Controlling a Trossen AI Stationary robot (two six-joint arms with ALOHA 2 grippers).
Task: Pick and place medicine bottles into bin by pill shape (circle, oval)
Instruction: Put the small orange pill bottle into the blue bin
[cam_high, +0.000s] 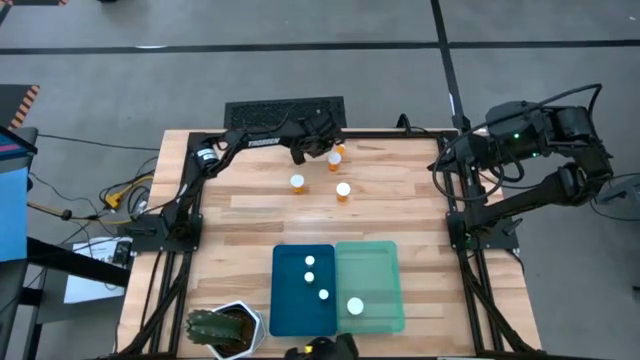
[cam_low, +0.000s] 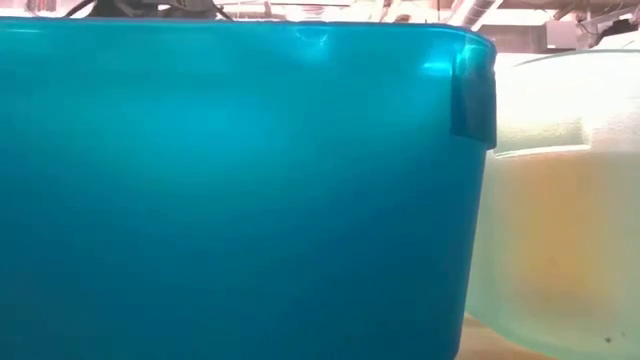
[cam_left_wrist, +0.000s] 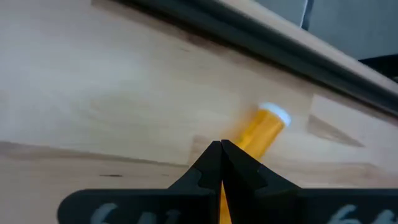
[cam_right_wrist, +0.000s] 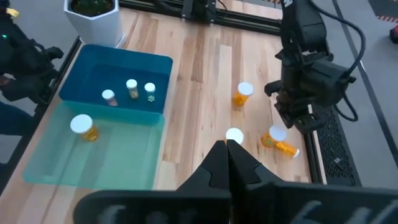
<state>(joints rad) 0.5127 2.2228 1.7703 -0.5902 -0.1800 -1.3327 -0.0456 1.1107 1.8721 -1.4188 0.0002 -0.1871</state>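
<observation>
Table (cam_high: 400, 200) seen from above: left claw (cam_high: 312, 143) at the far edge, fingers closed together and holding nothing, beside a lying bottle (cam_left_wrist: 264, 129) and an upright one (cam_high: 334, 160). Two more bottles (cam_high: 297, 183) (cam_high: 343, 191) stand apart near mid-table. Blue tray (cam_high: 288, 310) at the near edge holds three bottles (cam_high: 310, 262); the green tray (cam_high: 385, 285), touching it on the right, holds one (cam_high: 355, 307). Right claw (cam_right_wrist: 227, 152), fingers closed and empty, waits raised at the right side.
</observation>
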